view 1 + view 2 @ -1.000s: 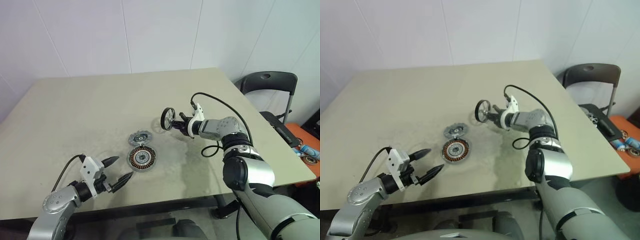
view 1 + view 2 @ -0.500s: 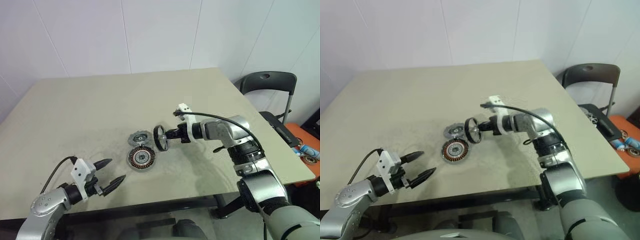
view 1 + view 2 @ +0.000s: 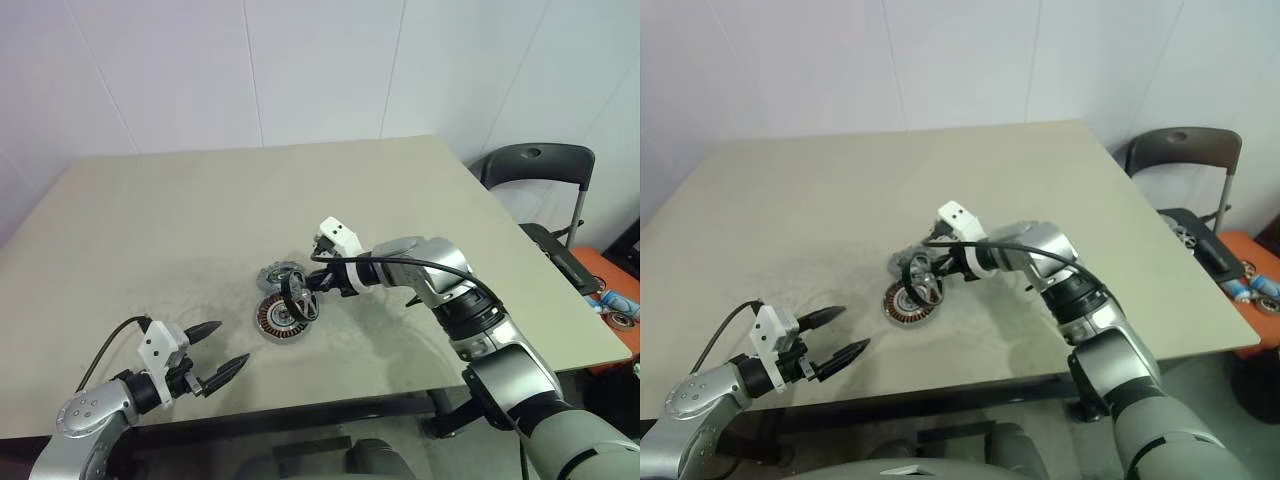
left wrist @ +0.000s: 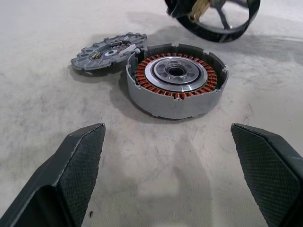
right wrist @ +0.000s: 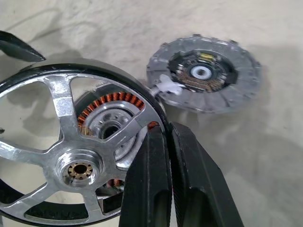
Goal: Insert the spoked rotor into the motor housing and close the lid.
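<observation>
The spoked rotor [image 3: 298, 295], black-rimmed with silver spokes, hangs tilted just above the motor housing [image 3: 281, 319], gripped at its rim. My right gripper [image 5: 163, 135] is shut on that rim. Through the spokes [image 5: 80, 165] I see the housing's copper windings [image 5: 110, 101]. The grey housing [image 4: 176, 78] sits on the table. Its notched silver lid [image 4: 106, 49] lies flat right behind it, touching its wall. My left gripper [image 3: 230, 343] hovers open near the table's front edge, short of the housing, with nothing between its fingers [image 4: 80, 156].
The beige table [image 3: 180, 210] stretches wide behind and to both sides of the parts. A black chair [image 3: 535, 165] stands past the table's right edge. Orange and blue items [image 3: 615, 295] lie on the floor at the far right.
My right gripper has carried the rotor left and nearer, from right of the lid to over the housing, rolling it from upright to tilted. The left gripper has barely shifted.
</observation>
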